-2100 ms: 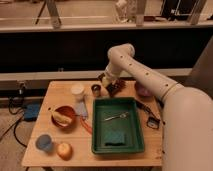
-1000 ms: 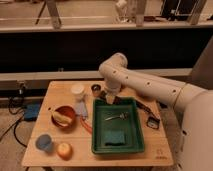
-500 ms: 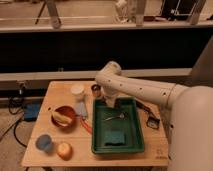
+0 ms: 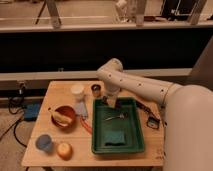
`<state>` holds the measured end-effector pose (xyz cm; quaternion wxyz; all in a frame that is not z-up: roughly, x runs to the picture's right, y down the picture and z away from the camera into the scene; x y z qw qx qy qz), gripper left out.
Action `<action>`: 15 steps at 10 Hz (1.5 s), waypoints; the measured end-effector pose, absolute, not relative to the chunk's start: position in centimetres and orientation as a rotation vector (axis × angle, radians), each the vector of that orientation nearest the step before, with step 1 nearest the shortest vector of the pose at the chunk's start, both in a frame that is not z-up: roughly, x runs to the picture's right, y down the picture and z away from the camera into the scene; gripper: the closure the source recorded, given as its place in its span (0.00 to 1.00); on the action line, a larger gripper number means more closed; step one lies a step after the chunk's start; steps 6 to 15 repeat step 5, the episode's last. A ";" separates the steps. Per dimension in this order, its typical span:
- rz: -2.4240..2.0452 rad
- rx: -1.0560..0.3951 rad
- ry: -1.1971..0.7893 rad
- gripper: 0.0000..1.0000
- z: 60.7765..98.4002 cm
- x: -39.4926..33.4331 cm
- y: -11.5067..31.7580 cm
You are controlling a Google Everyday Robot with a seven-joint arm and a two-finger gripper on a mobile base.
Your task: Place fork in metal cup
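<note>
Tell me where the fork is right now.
In the camera view, the fork lies inside the green tray, toward its far half, just below the gripper and above the blue-green sponge.

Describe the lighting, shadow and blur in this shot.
Camera view: warm, dim light and soft focus throughout; the fork shows as a pale glint in the green tray, the metal cup as a dark shine; the gripper hangs blurred over the tray's far edge; the background behind the table is black.

No writing, label or number can be read on anything here; the pincer (image 4: 111, 102) hangs over the tray's (image 4: 135, 145) far end.
</note>
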<state>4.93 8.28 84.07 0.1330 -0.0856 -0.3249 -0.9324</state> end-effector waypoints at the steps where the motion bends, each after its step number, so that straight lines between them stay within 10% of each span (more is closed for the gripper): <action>1: -2.695 -0.234 -0.946 0.25 83.9 5.0 8.1; 15: -2.521 -0.055 -0.857 0.27 83.6 5.9 5.6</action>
